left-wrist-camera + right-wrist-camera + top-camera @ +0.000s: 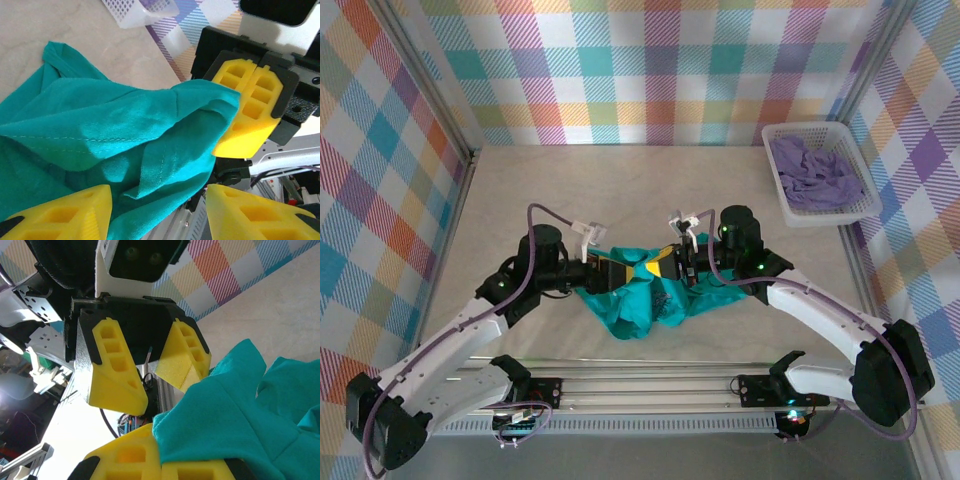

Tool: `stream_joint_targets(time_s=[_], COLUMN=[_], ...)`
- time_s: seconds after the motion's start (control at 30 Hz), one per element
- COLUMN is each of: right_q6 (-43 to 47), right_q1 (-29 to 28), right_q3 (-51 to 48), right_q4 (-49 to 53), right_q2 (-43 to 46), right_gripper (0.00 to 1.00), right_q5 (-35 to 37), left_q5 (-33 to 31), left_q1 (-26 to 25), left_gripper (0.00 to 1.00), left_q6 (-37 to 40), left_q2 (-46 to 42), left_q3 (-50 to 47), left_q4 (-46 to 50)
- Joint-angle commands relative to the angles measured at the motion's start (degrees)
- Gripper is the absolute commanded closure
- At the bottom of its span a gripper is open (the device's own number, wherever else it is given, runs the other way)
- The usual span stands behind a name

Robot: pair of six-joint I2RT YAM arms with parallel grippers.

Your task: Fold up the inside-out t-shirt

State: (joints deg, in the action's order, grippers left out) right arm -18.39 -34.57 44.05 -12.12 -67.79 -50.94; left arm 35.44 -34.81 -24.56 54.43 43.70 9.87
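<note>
The teal inside-out t-shirt hangs bunched at the middle of the table, where both grippers meet nose to nose. My right gripper is shut on an edge of the fabric; its yellow fingers pinch that edge in the left wrist view. My left gripper faces it with jaws apart. A fold of the t-shirt drapes loosely between the left fingertips, not pinched. In the right wrist view the left gripper stands open just beyond the right gripper.
A white basket holding a lavender garment stands at the back right, and its corner appears in the left wrist view. Plaid walls enclose the table on three sides. The metal rail runs along the near edge.
</note>
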Motion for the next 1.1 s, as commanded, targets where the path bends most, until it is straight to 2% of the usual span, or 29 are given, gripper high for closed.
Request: stream_joint_targets(time_s=[0.0,0.17,0.23,0.37,0.67,0.9,1.07], right_q6=[1.9,2.0,2.0,1.9,2.1,1.7,2.9], right_q1=[0.1,0.1,0.1,0.1,0.1,0.1,0.1], right_q3=[1.5,1.3,1.3,1.1,0.6,0.7,0.3], right_q4=[0.4,0.4,0.4,0.3,0.7,0.3,2.6], right_q2=[1.5,1.8,1.6,1.8,2.4,2.7,2.7], right_gripper=[1.0,1.0,1.0,1.0,1.0,1.0,0.98], right_q5=[0.0,0.3,0.3,0.4,0.8,1.1,2.9], left_q5=[3.3,5.5,6.6,7.4,4.9,3.7,3.0], left_q1=[-0.3,-0.3,-0.3,-0.3,-0.3,-0.3,-0.3], left_gripper=[0.46,0.46,0.49,0.59,0.86,1.0,1.0], left_q6=[0.9,0.6,-0.3,-1.1,-1.1,-1.4,-2.3], left_q2=[2.0,4.6,4.9,5.0,4.3,3.4,0.9], left_q3=[2.5,2.7,2.4,2.0,1.9,2.0,1.3], left_q4=[-2.7,-3.2,-4.9,-6.9,-6.2,-5.6,-7.4])
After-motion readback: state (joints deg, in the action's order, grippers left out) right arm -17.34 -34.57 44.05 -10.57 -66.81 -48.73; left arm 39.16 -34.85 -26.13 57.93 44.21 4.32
